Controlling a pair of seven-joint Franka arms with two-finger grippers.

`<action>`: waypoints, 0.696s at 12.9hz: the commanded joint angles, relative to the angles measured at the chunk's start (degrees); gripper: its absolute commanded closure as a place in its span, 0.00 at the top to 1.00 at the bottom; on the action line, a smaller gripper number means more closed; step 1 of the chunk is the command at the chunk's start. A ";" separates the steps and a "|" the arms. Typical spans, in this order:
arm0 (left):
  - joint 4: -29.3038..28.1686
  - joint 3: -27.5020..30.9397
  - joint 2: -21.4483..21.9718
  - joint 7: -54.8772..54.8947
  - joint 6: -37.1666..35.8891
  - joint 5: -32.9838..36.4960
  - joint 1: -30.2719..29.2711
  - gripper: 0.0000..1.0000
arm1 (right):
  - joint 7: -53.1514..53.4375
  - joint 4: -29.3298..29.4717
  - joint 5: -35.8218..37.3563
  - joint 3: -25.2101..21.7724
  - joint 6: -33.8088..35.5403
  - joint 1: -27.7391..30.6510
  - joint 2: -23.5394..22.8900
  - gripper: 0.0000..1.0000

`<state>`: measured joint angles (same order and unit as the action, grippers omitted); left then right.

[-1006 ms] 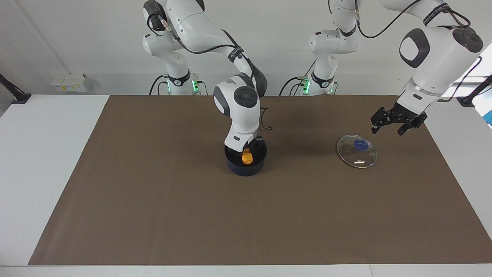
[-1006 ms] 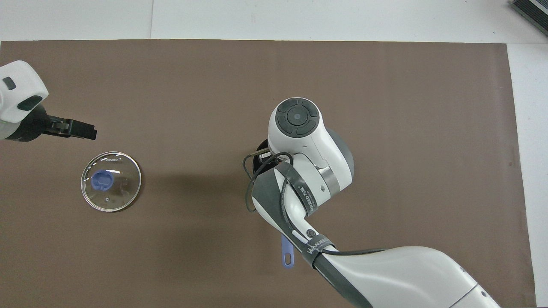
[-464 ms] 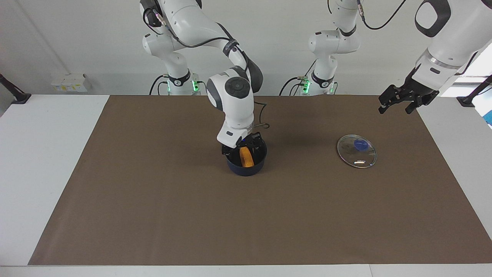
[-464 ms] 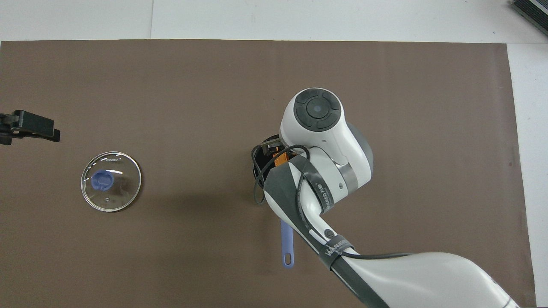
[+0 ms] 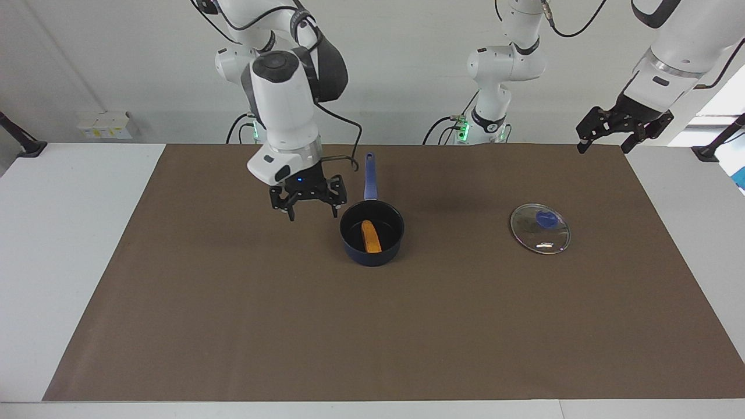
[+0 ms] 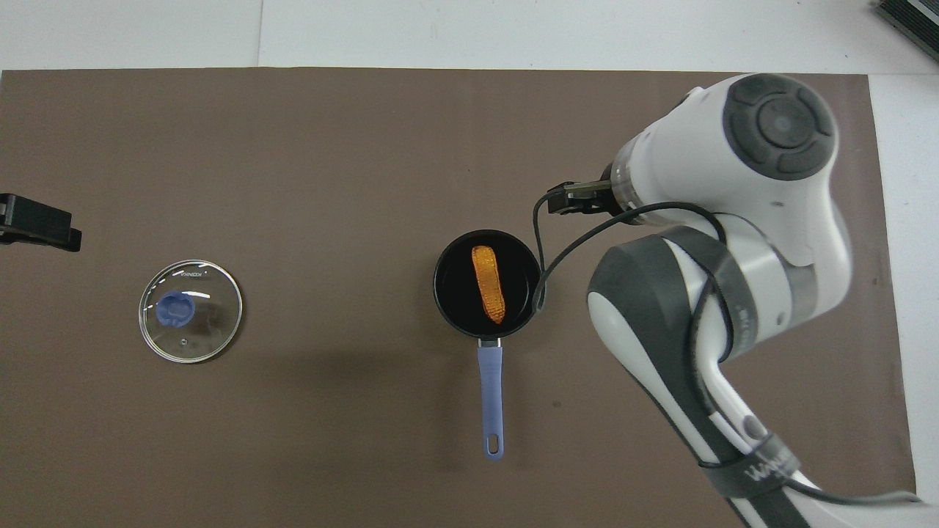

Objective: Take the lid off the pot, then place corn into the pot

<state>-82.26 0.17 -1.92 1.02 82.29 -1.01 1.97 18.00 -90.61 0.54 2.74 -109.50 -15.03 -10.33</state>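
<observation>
The dark navy pot stands uncovered mid-table, its long blue handle pointing toward the robots. The orange-yellow corn lies flat inside it. The glass lid with its blue knob lies flat on the mat toward the left arm's end. My right gripper hangs open and empty above the mat, beside the pot toward the right arm's end. My left gripper is open and empty, raised over the mat's edge at the left arm's end.
A brown mat covers most of the white table. The right arm's black cable loops down close to the pot's rim. Nothing else stands on the mat.
The right gripper opened, let the corn go into the pot, then rose and swung away toward the right arm's end. The left gripper climbed away from the lid.
</observation>
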 commanded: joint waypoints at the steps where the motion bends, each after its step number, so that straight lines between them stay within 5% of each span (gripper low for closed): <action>1: -0.18 0.09 0.16 -0.23 0.67 1.01 0.57 1.00 | -1.56 1.12 0.16 0.43 6.20 4.55 4.87 1.00; 9: -2.55 0.09 1.57 -0.93 0.85 0.92 0.57 1.00 | -1.73 4.21 0.24 -6.06 17.99 4.92 13.75 1.00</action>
<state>-82.89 0.07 -1.95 0.97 82.34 -1.01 1.97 17.29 -86.88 0.56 -1.04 -94.27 -10.23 1.68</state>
